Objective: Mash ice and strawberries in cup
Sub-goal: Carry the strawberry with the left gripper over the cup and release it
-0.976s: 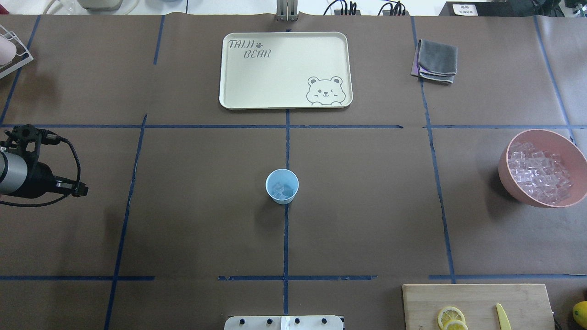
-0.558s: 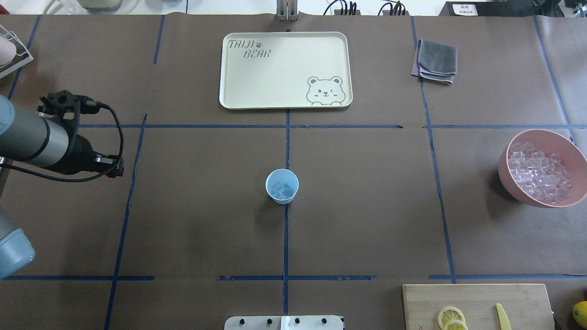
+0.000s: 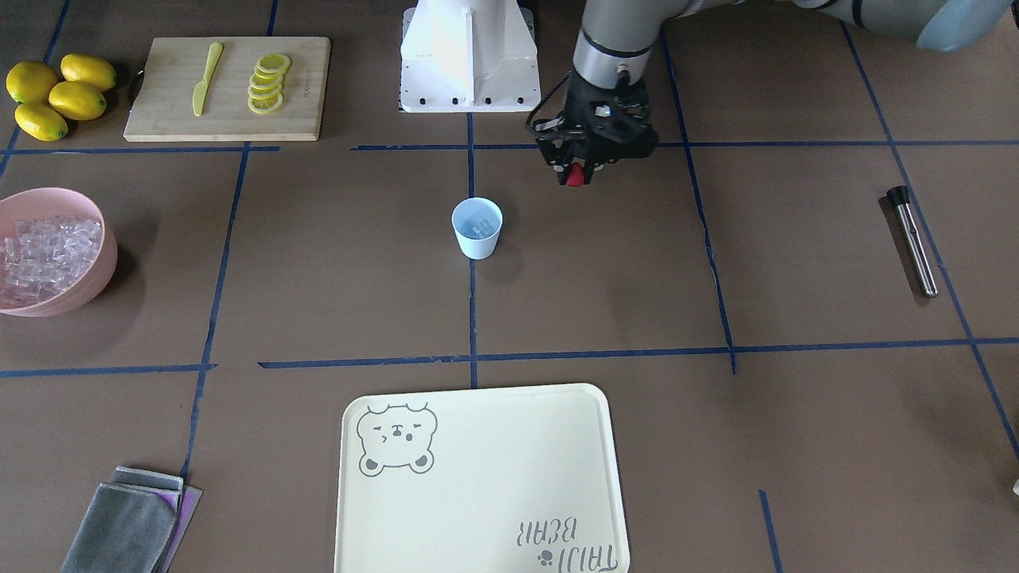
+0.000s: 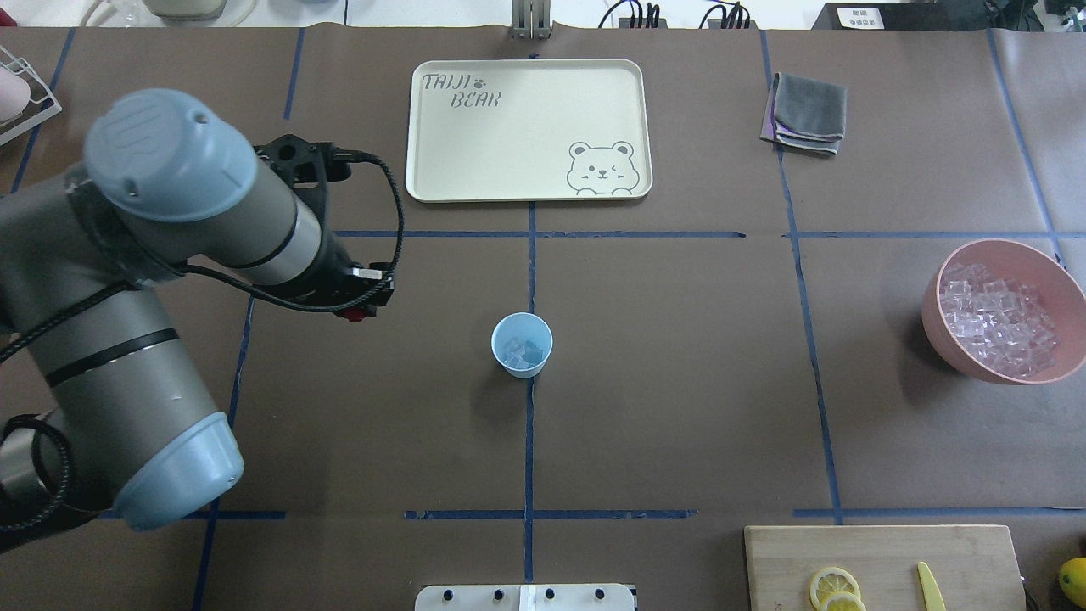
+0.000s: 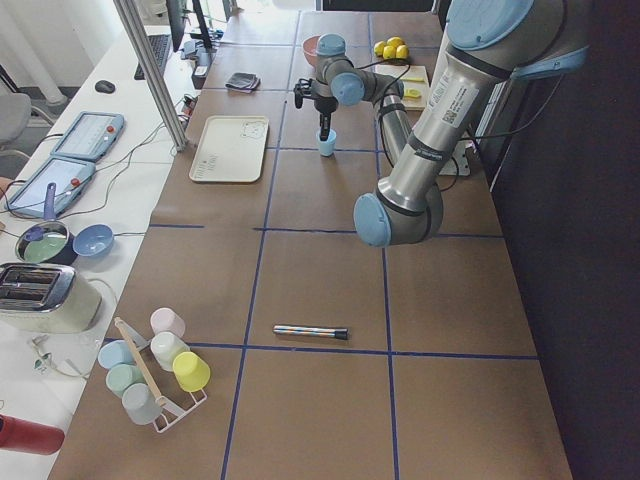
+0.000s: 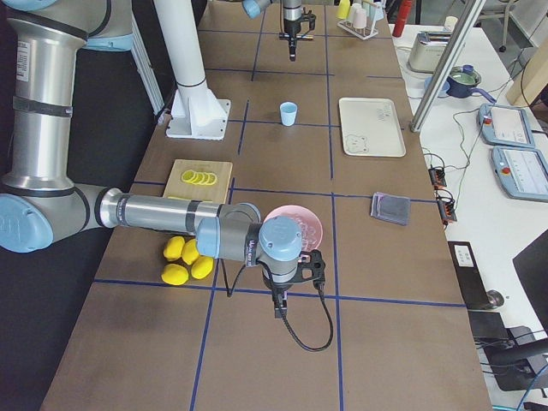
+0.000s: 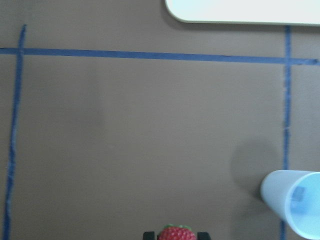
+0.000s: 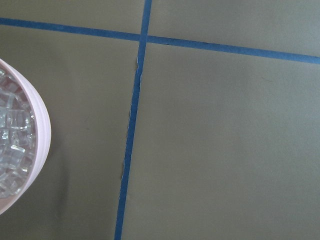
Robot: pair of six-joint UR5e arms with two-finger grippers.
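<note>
The pale blue cup [image 4: 522,344] stands upright at the table's middle with several clear ice cubes [image 4: 517,350] inside. It also shows in the front view [image 3: 477,229] and at the lower right of the left wrist view [image 7: 295,207]. My left gripper [image 4: 361,311] is shut on a small red strawberry [image 3: 575,178], seen between the fingertips in the left wrist view [image 7: 176,234]. It hovers left of the cup, apart from it. My right gripper [image 6: 278,301] shows only in the exterior right view, beside the pink bowl; I cannot tell if it is open.
A pink bowl [image 4: 933,316] of ice cubes stands at the right. A cream tray [image 4: 526,174] lies beyond the cup, a grey cloth [image 4: 808,112] at the far right. A cutting board [image 4: 882,552] holds lemon slices and a knife. A metal muddler [image 3: 913,239] lies on my left side.
My left arm has swung in from the left edge toward the cup, carrying the strawberry. The cup and the other things have not moved.
</note>
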